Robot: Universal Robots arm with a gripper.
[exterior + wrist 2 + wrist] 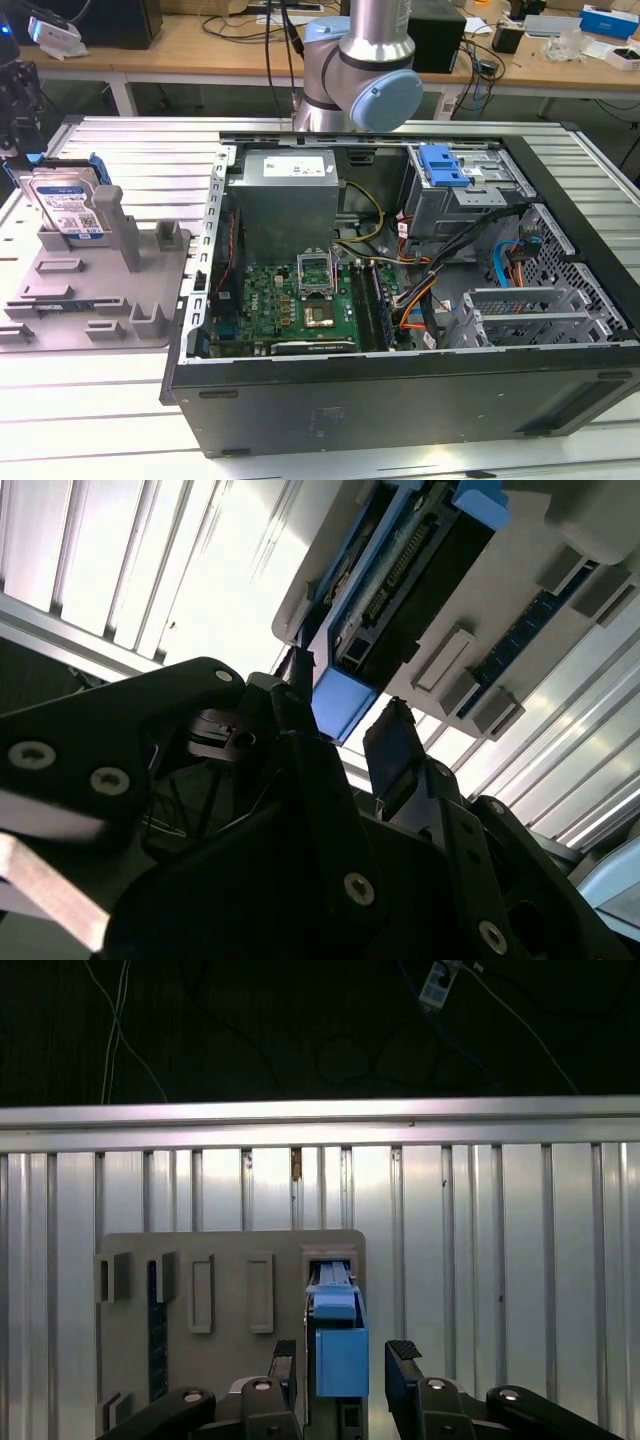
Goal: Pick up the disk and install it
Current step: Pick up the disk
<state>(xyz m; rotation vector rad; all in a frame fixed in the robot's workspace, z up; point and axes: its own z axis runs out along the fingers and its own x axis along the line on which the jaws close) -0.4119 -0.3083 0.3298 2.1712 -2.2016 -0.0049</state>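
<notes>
1. Ribbed metal worktop (pixel 120 140). Open PC case (pixel 400 390) mid-frame, grey fixture (pixel 100 300) at its 9 o'clock in the exterior view.
2. Disk (pixel 66 205) stands on edge in a slot at the fixture's 11 o'clock. Not lifted, not installed.
3. Pincer (pixel 344 1348) is released: fingers (pixel 403 1355) straddle the disk's blue carrier end (pixel 335 1305), with a small gap each side in both wrist views.
4. Risk, my read: the hold would be on plastic only, at one end. A shallow clamp could let the disk slip or pivot, and an off-vertical pull could bind it in the slot.
5. Loose cables (pixel 425 285) lie by the drive bay (pixel 465 200) at the case's 1 o'clock. Snag risk.
6. Arm pose: elbow (pixel 360 70) at 12 o'clock, reaching out to 10 o'clock, tool pointing straight down over the fixture.
</notes>
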